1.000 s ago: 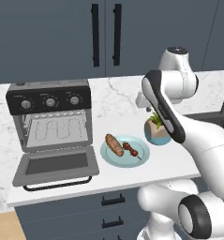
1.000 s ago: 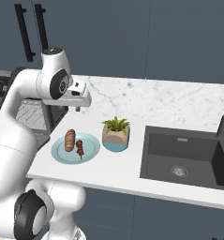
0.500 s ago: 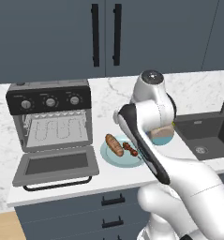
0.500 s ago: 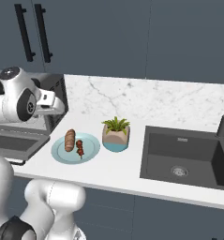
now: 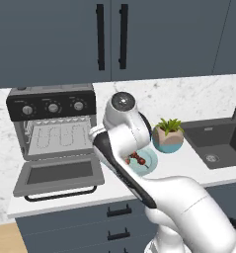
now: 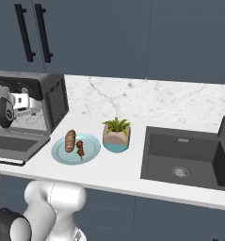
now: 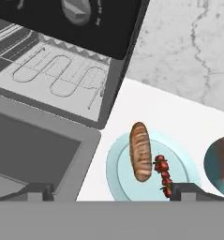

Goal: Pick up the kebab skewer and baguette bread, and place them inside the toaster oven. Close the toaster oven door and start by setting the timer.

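Claw [image 7: 111,191] spread wide, holding nothing. Baguette bread [image 7: 140,151] beside kebab skewer [image 7: 163,175] on pale blue plate [image 7: 119,168] (tabletop), just right of toaster oven [image 5: 51,101], toaster oven door [image 5: 59,174] dropped open.

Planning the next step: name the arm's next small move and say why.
Probably move the open gripper left toward the toaster oven's opening. The skewer and the bread both lie on the plate, nothing is held, and the oven door already hangs open.

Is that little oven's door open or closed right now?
Open. The toaster oven door lies folded down flat on the counter, and the wire rack inside shows bare.
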Robot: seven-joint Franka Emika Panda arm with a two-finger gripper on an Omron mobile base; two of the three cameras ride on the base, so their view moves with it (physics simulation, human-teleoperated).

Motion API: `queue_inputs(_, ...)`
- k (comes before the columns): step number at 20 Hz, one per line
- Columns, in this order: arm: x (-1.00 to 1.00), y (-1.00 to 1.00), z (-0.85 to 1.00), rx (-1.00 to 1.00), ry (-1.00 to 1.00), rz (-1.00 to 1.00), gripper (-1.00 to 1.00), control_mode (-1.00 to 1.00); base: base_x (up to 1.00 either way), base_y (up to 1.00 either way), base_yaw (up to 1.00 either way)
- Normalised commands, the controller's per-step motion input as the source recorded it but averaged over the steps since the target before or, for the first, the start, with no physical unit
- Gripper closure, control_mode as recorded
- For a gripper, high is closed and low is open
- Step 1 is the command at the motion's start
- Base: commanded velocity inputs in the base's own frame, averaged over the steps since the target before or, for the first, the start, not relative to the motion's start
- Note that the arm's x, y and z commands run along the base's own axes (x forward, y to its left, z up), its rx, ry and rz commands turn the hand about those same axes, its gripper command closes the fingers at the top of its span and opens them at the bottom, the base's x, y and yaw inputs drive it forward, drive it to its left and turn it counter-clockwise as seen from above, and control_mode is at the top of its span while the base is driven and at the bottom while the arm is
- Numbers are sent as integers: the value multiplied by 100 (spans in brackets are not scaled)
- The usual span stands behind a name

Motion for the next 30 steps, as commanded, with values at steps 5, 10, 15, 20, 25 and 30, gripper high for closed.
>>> queue_inputs(5,16,98,-4,-47,8,30,-100,-100,0,0,0)
queue_inputs(10,16,80,-13,-52,9,35,-100,-100,0,0,0)
queue_inputs(15,8,47,-21,-59,18,34,-100,-100,0,0,0)
queue_inputs(20,12,2,-35,-52,11,46,-100,-100,0,0,0)
queue_inputs(25,14,13,-10,-46,4,38,-100,-100,0,0,0)
queue_inputs(30,9,0,-15,-37,8,27,-100,-100,0,0,0)
